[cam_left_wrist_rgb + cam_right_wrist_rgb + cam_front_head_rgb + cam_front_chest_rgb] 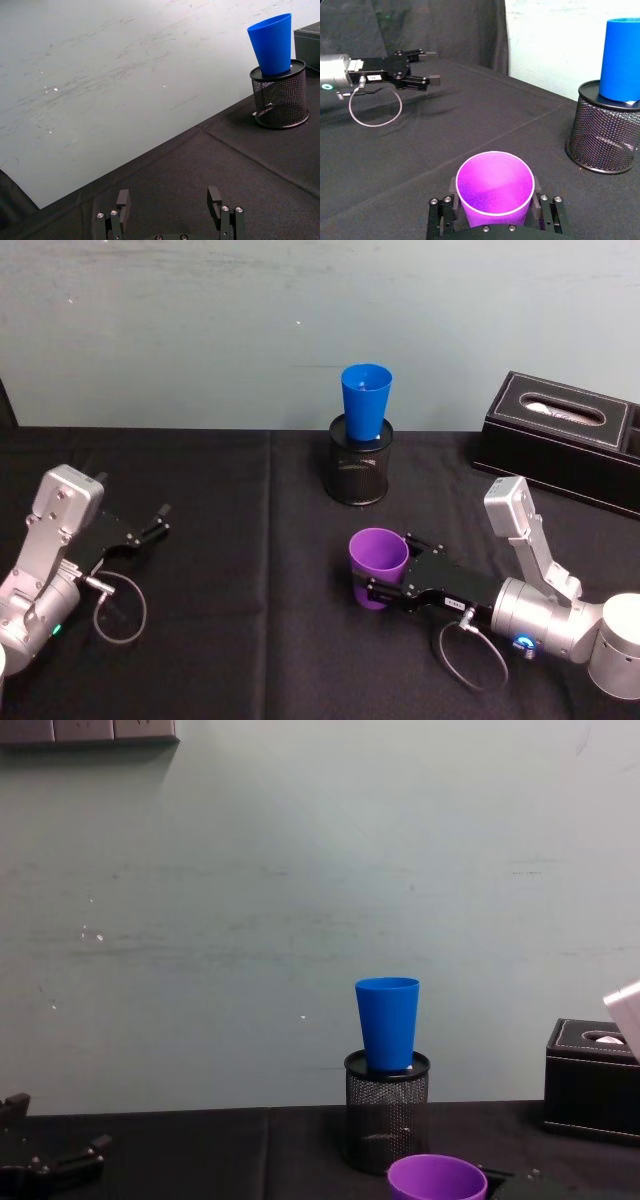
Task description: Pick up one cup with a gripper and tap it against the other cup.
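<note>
The right gripper [390,568] is closing its two black fingers around the purple cup [378,558], low on either side. The cup stands upright, mouth up, at the near right of the black-clothed table [230,640]; I can't tell whether its base touches the cloth. Farther back, by the pale wall, the blue cup [366,400] sits upright on the flat, closed top of a black mesh pen holder [360,472], which raises it above the purple one. Bare cloth lies between the two cups. A black tissue box [565,440] sits at the far right, apart from both. The left gripper [155,520] rests at the left, fingers spread open, holding nothing.
</note>
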Tool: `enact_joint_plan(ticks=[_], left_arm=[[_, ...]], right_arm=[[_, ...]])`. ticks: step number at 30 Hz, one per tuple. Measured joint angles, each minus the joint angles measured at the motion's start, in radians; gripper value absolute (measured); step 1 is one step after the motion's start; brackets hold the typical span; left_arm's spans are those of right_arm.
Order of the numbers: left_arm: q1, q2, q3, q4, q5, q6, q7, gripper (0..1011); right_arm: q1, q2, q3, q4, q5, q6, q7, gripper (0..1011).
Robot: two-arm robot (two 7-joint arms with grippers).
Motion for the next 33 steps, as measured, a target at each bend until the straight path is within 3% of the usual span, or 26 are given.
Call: enact_joint_plan(ticks=[11, 33], left_arm=[[0.0, 0.0, 0.0, 0.0, 0.0, 0.0, 0.0, 1011], [0.0, 0.0, 0.0, 0.0, 0.0, 0.0, 0.0, 1011]], right_arm=[[-0.001, 0.001, 0.001, -0.001, 0.0, 0.001, -0.002, 734], [-0.002, 0.002, 0.001, -0.003, 0.0, 0.002, -0.003, 732]])
